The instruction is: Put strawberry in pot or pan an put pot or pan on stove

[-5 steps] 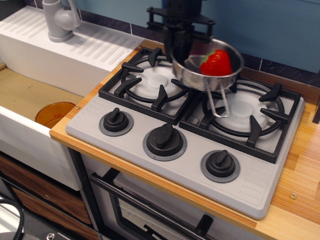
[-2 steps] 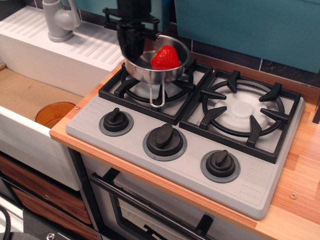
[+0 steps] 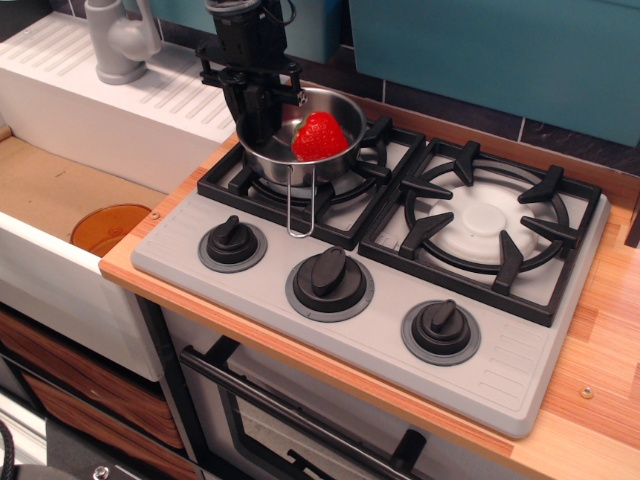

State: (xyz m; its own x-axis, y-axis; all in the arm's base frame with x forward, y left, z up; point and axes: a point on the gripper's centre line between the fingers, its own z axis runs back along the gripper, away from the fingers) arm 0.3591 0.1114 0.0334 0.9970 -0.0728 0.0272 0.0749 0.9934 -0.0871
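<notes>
- The gripper [image 3: 262,112] reaches down from the far side and pinches the far-left rim of the pan [image 3: 300,150] — one finger seems to sit inside the wall and one outside, closed on the thin steel.
- The pan sits over the left burner grate [image 3: 300,175] of the stove [image 3: 340,300], at or just above the claws; whether it rests fully on them is hard to tell. Its wire loop handle [image 3: 298,205] sticks out toward the near edge.
- The strawberry [image 3: 320,137] lies inside the pan, leaning toward its right side.
- Handling, as a judgement: the pan looks light and stiff, but its polished wall is slippery, so a rim pinch can let it swing or tilt. The rim is the natural hold; the thin handle would likely twist in the fingers.
- The strawberry looks like hard, glossy plastic — light, not fragile, and free to roll if the pan tips.
- Counts: one pan, one strawberry, one gripper, two burner grates, three knobs [image 3: 329,280].
- Also present: one orange disc [image 3: 105,228] low at the left, one white sink unit [image 3: 140,100] with one grey tap [image 3: 118,40] at the far left.
</notes>
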